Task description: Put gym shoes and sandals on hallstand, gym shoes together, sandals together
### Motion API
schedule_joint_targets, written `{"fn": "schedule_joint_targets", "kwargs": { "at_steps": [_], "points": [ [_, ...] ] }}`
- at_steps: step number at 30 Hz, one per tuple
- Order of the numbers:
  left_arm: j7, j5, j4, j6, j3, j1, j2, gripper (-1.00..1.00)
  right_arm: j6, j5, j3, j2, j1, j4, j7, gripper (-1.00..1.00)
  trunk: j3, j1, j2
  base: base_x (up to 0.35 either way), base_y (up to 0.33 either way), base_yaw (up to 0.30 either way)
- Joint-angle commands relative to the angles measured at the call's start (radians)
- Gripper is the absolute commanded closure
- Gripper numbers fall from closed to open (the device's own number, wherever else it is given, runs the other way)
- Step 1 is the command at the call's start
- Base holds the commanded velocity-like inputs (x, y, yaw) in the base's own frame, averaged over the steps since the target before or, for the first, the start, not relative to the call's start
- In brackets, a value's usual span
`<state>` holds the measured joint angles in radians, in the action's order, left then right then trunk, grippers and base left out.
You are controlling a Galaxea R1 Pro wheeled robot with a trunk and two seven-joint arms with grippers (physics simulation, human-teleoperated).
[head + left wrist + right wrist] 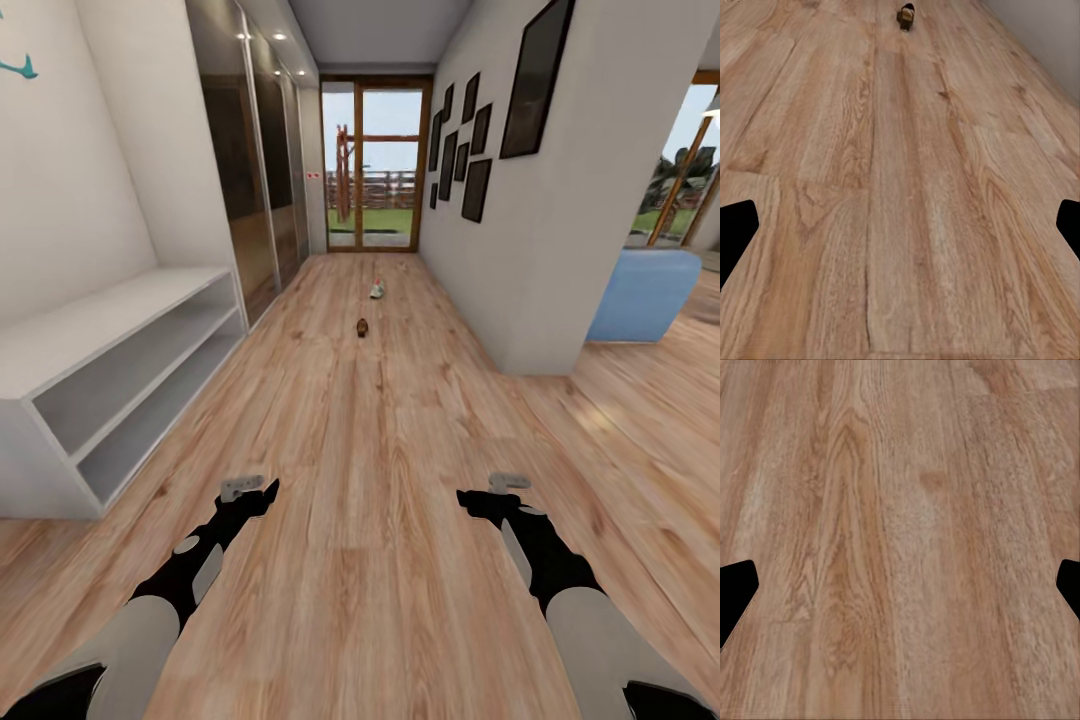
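One gym shoe (377, 289), white with a red accent, lies far down the corridor floor (380, 450) near the glass door. A dark brown sandal (362, 326) sits a little closer on the planks, and it also appears in the left wrist view as a small sandal (905, 13) far ahead of the fingers. My left gripper (250, 488) and right gripper (505, 485) hover low over bare planks, both far short of the shoes. In the wrist views the left gripper (900, 232) and right gripper (900, 592) are open, with only floor between their fingertips. The hallstand is in view on the left.
The hallstand, a plain low white bench (120, 300) with two open shelves, stands against the left wall. Mirrored wardrobe doors (250, 180) follow it. On the right, a white wall (560, 250) with dark frames ends at a corner. A blue sofa (645, 295) sits beyond that corner.
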<state>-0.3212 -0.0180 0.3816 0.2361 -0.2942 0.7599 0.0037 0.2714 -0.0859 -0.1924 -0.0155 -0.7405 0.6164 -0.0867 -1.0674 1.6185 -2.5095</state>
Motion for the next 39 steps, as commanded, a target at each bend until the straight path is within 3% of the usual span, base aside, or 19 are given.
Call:
{"fn": "schedule_joint_targets", "kwargs": {
  "at_steps": [1, 39],
  "points": [
    [-0.009, -0.002, -0.001, 0.002, -0.008, 0.001, -0.001, -1.0, 0.006, -0.009, -0.006, 0.0, 0.0, 0.002, -0.008, -1.0, -0.001, 0.0, 0.0, 0.349, 0.0, 0.0],
    [-0.009, -0.002, -0.012, 0.002, -0.008, 0.001, -0.001, -1.0, 0.005, -0.009, -0.006, 0.0, 0.0, 0.0, -0.01, -1.0, -0.001, 0.0, 0.0, 0.349, 0.0, 0.0]
  ]
}}
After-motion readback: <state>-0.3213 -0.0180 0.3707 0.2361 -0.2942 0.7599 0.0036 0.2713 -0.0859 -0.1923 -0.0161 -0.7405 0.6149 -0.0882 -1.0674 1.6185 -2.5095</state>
